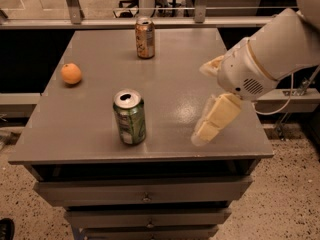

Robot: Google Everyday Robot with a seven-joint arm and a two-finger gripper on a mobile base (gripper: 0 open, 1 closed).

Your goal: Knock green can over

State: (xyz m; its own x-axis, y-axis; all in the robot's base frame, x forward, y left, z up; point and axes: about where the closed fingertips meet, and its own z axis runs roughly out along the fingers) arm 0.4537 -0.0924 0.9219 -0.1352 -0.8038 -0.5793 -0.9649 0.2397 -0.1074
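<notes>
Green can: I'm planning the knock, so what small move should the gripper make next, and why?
Probably a short sweep leftward, keeping low over the table. The green can stands upright near the front edge, untouched. The gripper hovers to its right, fingers apart, with a gap of bare tabletop between them, so closing that gap at can height seems the way to tip it.

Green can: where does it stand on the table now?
In the camera view, the green can stands upright near the front edge of the table, left of centre, the orange farther back and left. The gripper hovers to its right, not touching.
</notes>
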